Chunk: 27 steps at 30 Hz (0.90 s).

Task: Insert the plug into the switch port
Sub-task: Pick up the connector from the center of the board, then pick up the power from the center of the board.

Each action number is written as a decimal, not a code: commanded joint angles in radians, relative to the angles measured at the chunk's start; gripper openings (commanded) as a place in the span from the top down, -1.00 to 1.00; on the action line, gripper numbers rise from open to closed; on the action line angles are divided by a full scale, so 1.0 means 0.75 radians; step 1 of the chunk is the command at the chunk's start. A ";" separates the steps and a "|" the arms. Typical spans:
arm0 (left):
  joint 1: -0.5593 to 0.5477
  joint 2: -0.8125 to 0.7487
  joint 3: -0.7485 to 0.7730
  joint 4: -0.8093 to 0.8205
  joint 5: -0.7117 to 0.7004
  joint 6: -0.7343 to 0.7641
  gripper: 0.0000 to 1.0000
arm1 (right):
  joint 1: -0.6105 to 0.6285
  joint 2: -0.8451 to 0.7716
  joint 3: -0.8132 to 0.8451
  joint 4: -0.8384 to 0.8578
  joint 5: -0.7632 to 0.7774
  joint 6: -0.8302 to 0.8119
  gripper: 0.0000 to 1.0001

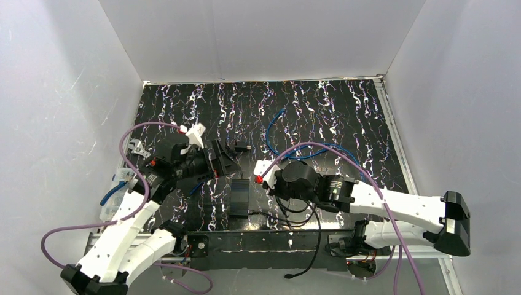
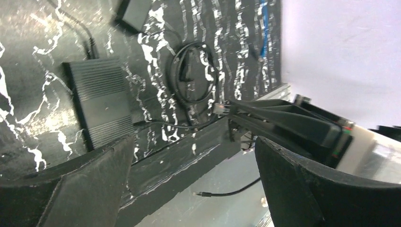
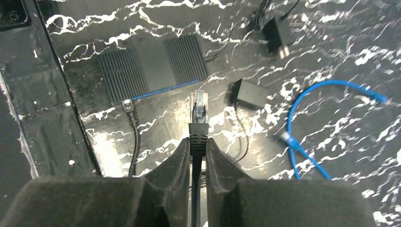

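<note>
The switch (image 3: 153,66) is a flat black ribbed box lying on the marbled black mat, also seen in the top view (image 1: 239,195) and the left wrist view (image 2: 99,99). My right gripper (image 3: 198,142) is shut on the ribbed boot of a black cable. The clear plug (image 3: 198,106) sticks out past its fingertips, pointing at the switch's near side and a short way off it. The left wrist view shows that plug (image 2: 221,108) from the side. My left gripper (image 2: 194,184) stands wide open and empty, raised beyond the switch (image 1: 232,158).
A black cable (image 3: 127,105) is plugged into the switch's long side, near one end. A blue cable (image 3: 307,109) loops at the right, near two small black adapters (image 3: 250,94) (image 3: 276,33). A coil of black cable (image 2: 194,75) lies beside the switch. White walls enclose the mat.
</note>
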<state>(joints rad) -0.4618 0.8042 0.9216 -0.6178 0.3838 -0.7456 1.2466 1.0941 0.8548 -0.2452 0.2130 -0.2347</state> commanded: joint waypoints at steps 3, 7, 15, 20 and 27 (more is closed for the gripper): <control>0.005 0.078 -0.126 0.017 -0.080 0.034 -0.97 | -0.058 0.093 -0.021 -0.008 -0.152 0.178 0.97; 0.006 0.124 -0.211 0.083 -0.103 0.011 -0.96 | -0.078 0.191 -0.048 0.077 -0.175 0.233 0.97; 0.017 0.214 -0.323 0.190 -0.182 0.023 -0.97 | -0.113 0.383 -0.060 0.214 -0.210 0.293 0.97; 0.020 0.300 -0.376 0.275 -0.170 0.031 -0.96 | -0.122 0.465 -0.093 0.293 -0.250 0.303 0.97; 0.022 0.434 -0.417 0.380 -0.130 0.043 -0.96 | -0.126 0.515 -0.152 0.408 -0.266 0.343 0.97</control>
<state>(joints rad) -0.4526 1.0943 0.6225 -0.3904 0.2739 -0.7328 1.1576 1.4633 0.7570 -0.0389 0.0325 -0.0135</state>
